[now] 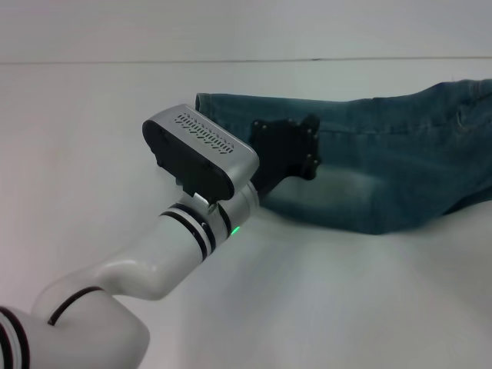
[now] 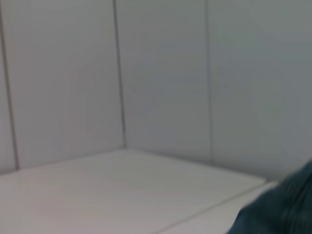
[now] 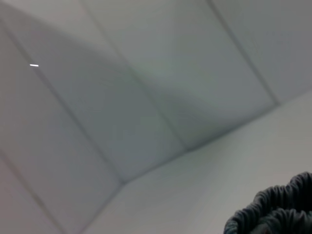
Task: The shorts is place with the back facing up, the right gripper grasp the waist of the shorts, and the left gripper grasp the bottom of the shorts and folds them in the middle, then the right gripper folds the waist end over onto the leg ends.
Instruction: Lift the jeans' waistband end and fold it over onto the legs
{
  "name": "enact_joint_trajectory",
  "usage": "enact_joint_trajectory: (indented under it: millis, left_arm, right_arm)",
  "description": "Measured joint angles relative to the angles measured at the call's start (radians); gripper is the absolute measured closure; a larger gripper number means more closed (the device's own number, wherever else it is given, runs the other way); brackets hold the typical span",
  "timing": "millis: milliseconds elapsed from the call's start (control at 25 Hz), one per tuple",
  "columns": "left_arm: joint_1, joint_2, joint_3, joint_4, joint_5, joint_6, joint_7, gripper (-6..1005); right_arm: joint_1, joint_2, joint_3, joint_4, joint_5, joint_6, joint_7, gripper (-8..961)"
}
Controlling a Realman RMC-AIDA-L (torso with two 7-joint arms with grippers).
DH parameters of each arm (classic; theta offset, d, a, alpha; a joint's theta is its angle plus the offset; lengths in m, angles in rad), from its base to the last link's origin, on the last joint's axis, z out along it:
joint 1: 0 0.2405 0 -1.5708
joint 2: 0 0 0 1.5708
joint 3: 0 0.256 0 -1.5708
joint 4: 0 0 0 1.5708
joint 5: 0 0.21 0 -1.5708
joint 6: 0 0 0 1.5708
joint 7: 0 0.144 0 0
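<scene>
shorts (image 1: 384, 165) run off the right edge in the head view, left gripper (image 1: 288, 146) fingertips are buried against the denim, right arm isn't showing anywhere

The white tabletop (image 1: 346, 300) lies bare from 3 through 6 o'clock of the blue denim shorts (image 1: 384, 161) (the white left arm (image 1: 154, 261) blocks 7 o'clock).

The shorts (image 1: 384, 165) are held up over the desk (image 1: 92, 115), to the right; the left claw (image 1: 288, 146) sits on their left end.
</scene>
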Motion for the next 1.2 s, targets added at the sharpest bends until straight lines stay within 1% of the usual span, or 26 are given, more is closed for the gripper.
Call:
enact_joint_trajectory:
  millis: [80,240,360,520,640,760,880,1040,1200]
  left_arm:
    - [-0.005,0.0,-0.007,-0.018,-0.006,0.035,0.01,999]
    - [-0.019,0.0,0.0,-0.028,-0.008,0.09,0.023,996]
    - [-0.028,0.0,0.022,-0.022,-0.005,0.126,0.033,993]
    - [-0.025,0.0,0.042,-0.002,-0.006,0.134,0.042,989]
    - [-0.018,0.0,0.051,0.002,-0.007,0.137,0.045,986]
    - [-0.01,0.0,0.065,0.007,-0.01,0.139,0.048,983]
    - [0.002,0.0,0.069,0.015,-0.011,0.141,0.05,980]
    - [0.013,0.0,0.07,0.018,-0.013,0.142,0.052,976]
    - [0.015,0.0,0.069,0.017,-0.019,0.143,0.053,972]
  right_arm:
    - [-0.001,0.003,0.001,-0.021,0.008,-0.055,-0.002,860]
    - [-0.006,0.023,0.0,-0.08,0.018,-0.141,-0.005,861]
    - [0.007,0.025,-0.002,-0.096,0.031,-0.166,0.002,861]
    - [0.082,0.015,-0.021,-0.097,0.038,-0.185,0.036,862]
    - [0.161,0.008,-0.07,-0.097,0.036,-0.17,0.063,863]
    - [0.241,0.004,-0.135,-0.097,0.034,-0.127,0.093,861]
    - [0.316,0.004,-0.234,-0.097,0.032,-0.044,0.128,855]
    - [0.404,0.022,-0.378,-0.094,0.031,0.093,0.149,848]
    - [0.47,0.038,-0.532,-0.064,0.031,0.246,0.161,840]
